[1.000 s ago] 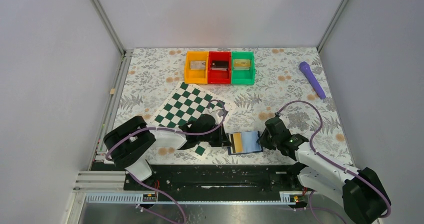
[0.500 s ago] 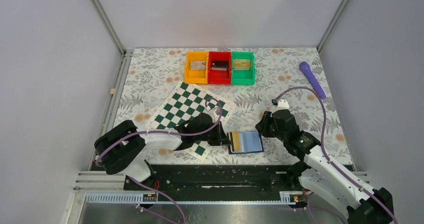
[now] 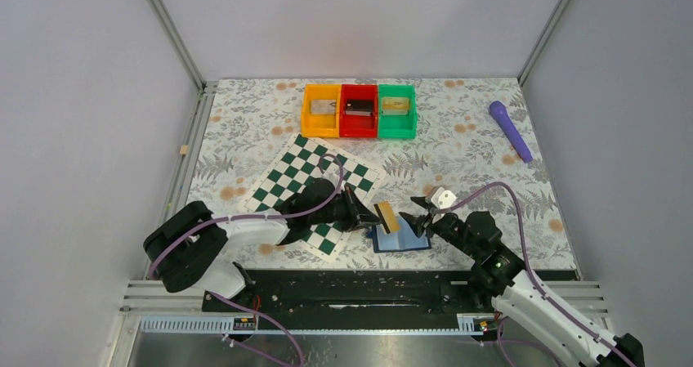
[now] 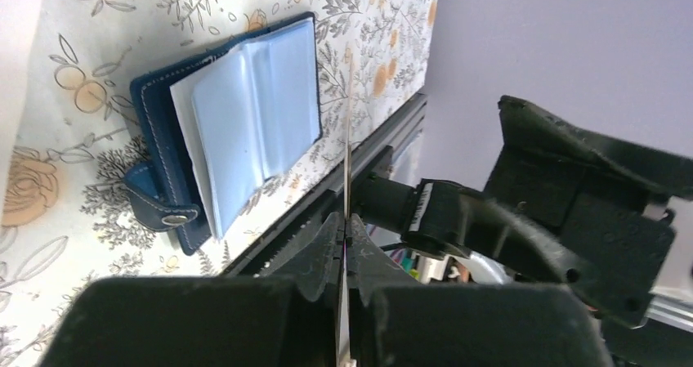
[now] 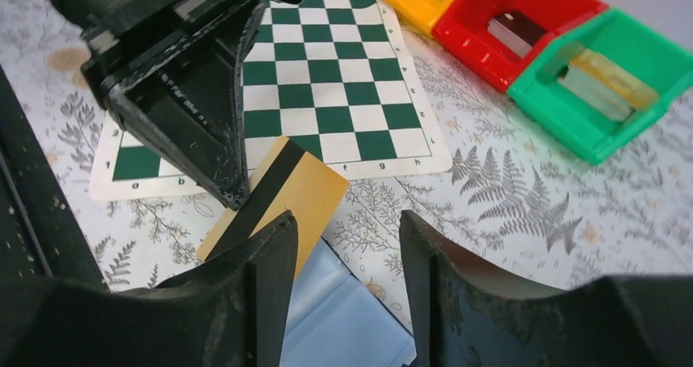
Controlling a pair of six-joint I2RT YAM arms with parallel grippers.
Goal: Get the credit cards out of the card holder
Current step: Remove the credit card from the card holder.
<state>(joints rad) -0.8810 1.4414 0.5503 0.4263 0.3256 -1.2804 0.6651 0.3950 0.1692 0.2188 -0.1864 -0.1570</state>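
Your left arm reaches low and flat across the chessboard mat [image 3: 315, 189], and the left gripper [image 3: 372, 217] is pinched tight on one credit card [image 3: 387, 217], held tilted on edge just over the left side of the card holder [image 3: 406, 238]. Your right arm rises from its base with the wrist bent down toward the holder; the right gripper [image 3: 419, 213] hovers by its upper edge, its fingers [image 5: 445, 269] spread wide and gripping nothing. The holder lies open on the floral tablecloth [image 3: 466, 150], close to the arms' bases. Your left wrist view shows the card only as a thin line, plus the holder's stitched dark-blue cover, glossy pale sleeves and snap tab [image 4: 173, 218]; your right wrist view shows the card's flat tan-gold face and dark stripe
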